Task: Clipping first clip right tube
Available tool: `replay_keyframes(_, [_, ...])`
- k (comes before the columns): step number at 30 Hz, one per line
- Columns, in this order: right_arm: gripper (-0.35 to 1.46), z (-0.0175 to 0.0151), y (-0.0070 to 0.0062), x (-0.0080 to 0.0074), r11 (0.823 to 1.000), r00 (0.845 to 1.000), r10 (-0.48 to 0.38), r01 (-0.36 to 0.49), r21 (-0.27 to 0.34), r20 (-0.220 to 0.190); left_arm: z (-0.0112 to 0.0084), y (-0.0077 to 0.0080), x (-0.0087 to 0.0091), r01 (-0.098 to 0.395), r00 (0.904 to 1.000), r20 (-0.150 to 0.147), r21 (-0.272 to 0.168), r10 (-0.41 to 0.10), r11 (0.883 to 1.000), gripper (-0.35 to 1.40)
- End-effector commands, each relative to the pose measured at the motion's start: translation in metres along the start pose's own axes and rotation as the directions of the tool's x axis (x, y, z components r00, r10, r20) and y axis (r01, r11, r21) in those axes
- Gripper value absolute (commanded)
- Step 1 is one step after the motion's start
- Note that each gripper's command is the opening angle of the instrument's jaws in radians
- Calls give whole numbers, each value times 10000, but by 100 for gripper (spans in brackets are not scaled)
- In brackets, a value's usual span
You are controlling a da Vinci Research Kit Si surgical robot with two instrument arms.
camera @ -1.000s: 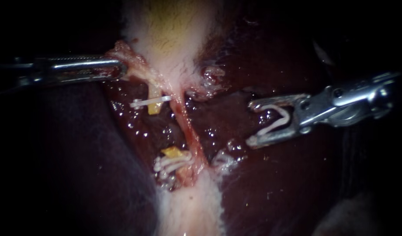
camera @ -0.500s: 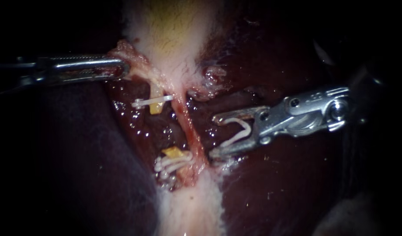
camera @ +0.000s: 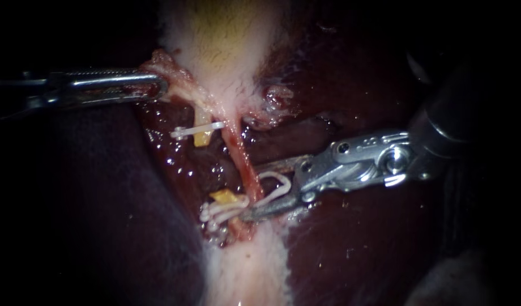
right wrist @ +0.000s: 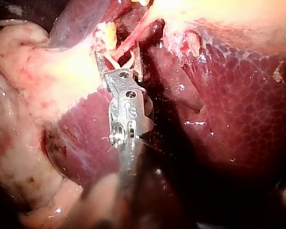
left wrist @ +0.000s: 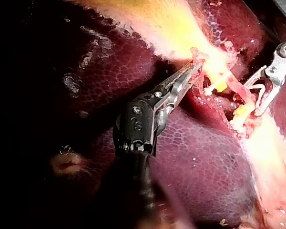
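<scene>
The right instrument [camera: 250, 192] was seen with its jaws wide, an open white clip [camera: 276, 182] held between them, and the right tube [camera: 238, 148] was straddled close to its near end. The left instrument [camera: 158, 88] was clamped narrowly on tissue [camera: 173, 76] beside the gallbladder [camera: 221, 34], far left. The liver [camera: 351, 249] was lit wet and dark red; everything beyond it was lost in darkness.

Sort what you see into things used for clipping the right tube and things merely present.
In use: right instrument, loaded clip in its jaws, right tube, left instrument holding gallbladder tissue.
Merely present: upper clip, lower clips, liver.
</scene>
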Motion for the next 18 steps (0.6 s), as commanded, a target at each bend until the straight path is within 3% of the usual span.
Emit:
replay_keyframes(1, [48, 2, 0, -1, 10000, 10000, 52, -52, 37, -48, 0, 0, 0, -3, 10000, -3, 14, 3, 10000, -35])
replay_keyframes(10, [48, 11, -1, -3, 9959, 9904, 731, -661, 622, -1176, 0, 0, 0, 0, 10000, -10, 43, 0, 10000, -35])
replay_keyframes(14, [48, 10, -8, 2, 9915, 9799, 1081, -939, 903, -1676, -1, 0, 1, 2, 10000, -9, 40, -2, 10000, -35])
replay_keyframes(18, [47, 10, -20, 7, 9885, 9735, 1241, -1045, 1095, -1918, -1, -1, 1, 3, 10000, -16, 68, -3, 10000, -35])
